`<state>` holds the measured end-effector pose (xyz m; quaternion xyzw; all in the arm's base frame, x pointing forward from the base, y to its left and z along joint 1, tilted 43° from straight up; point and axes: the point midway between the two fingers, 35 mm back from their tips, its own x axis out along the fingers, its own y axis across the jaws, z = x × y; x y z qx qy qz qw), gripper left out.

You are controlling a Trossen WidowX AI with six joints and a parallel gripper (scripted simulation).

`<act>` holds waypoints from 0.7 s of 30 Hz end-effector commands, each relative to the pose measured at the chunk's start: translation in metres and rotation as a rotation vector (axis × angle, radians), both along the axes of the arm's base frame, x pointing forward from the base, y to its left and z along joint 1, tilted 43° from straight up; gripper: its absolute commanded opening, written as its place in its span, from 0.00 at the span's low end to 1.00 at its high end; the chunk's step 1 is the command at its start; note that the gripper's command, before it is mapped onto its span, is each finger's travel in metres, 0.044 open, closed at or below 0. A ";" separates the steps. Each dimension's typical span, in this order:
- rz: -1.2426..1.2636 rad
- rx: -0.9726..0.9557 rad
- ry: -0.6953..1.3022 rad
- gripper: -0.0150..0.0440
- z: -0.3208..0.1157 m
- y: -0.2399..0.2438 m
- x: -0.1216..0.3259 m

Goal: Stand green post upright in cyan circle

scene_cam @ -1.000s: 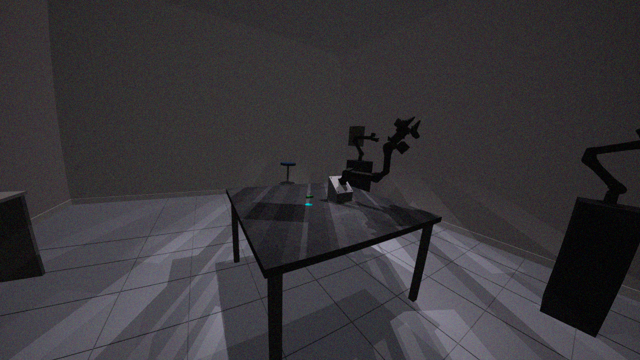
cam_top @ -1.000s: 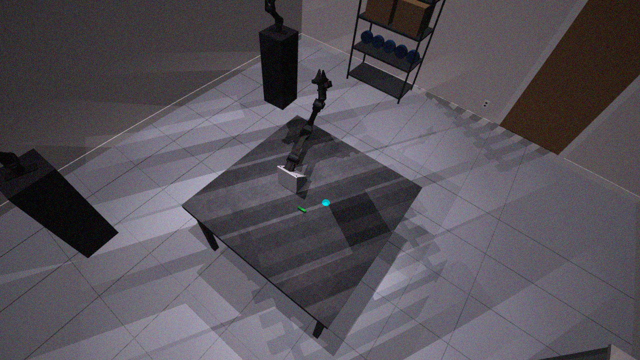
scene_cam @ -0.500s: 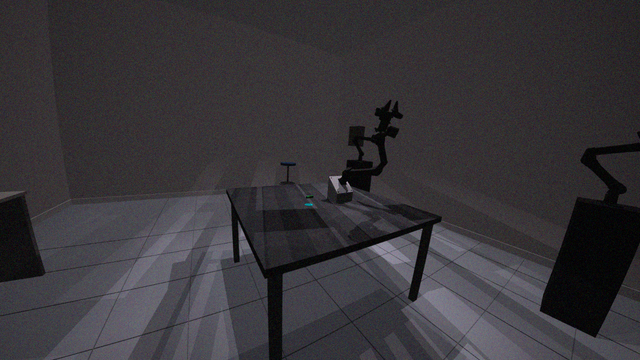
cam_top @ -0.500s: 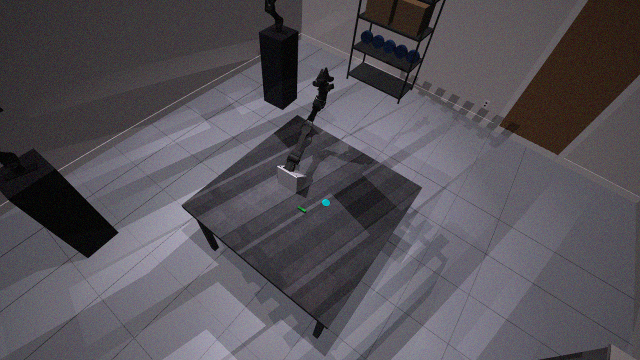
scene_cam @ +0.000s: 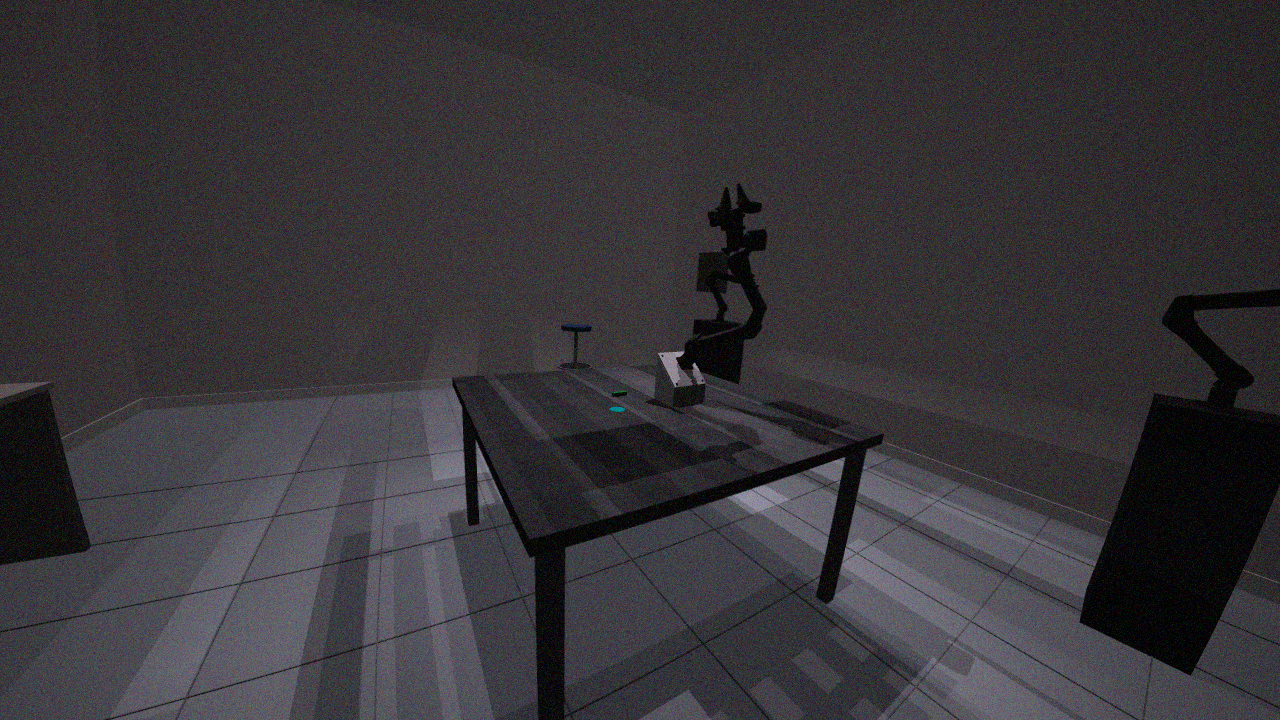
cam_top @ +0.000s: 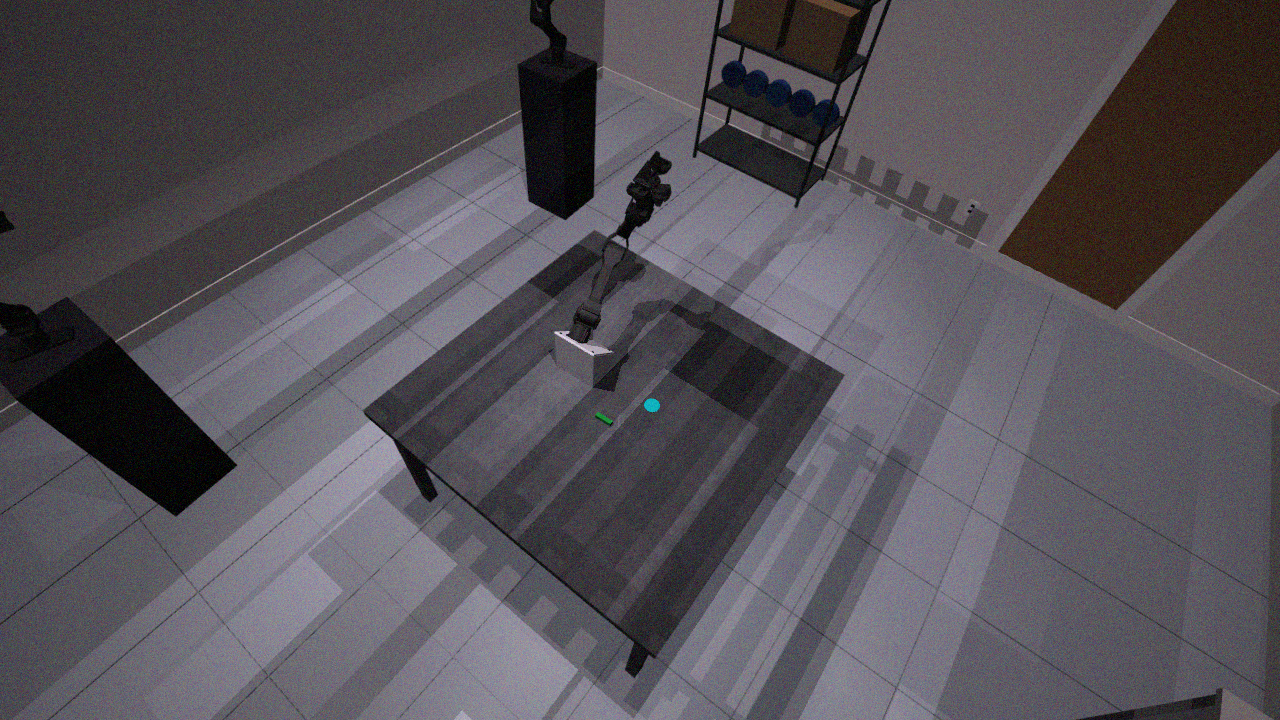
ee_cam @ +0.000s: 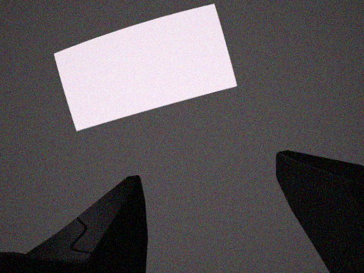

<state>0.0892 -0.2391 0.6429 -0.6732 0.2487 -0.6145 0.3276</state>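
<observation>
The green post [cam_top: 604, 418] [scene_cam: 618, 393] lies on its side on the dark table [cam_top: 626, 537] [scene_cam: 590, 501]. The flat cyan circle [cam_top: 651, 405] [scene_cam: 616, 409] is a short way from it on the table top, with nothing standing on it. My gripper [scene_cam: 732, 187] [ee_cam: 211, 176] is high above the table, beyond the arm's base, with its fingers pointing up. The fingers stand apart with nothing between them. The post and the circle are out of the wrist view, which shows a bright white panel on a plain grey surface.
The arm rises from a white slanted box [cam_top: 577, 360] [scene_cam: 671, 394] on the table, close to the post. Black pedestals [cam_top: 559, 134] [scene_cam: 1172, 537] with other arms stand away from the table. A shelf rack [cam_top: 760, 159] stands by the wall.
</observation>
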 end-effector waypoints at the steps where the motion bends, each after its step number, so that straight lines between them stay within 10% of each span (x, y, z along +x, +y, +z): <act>1: 0.071 0.101 0.048 0.65 -0.027 -0.031 0.029; 21: 0.351 0.587 0.208 0.65 -0.179 -0.123 0.142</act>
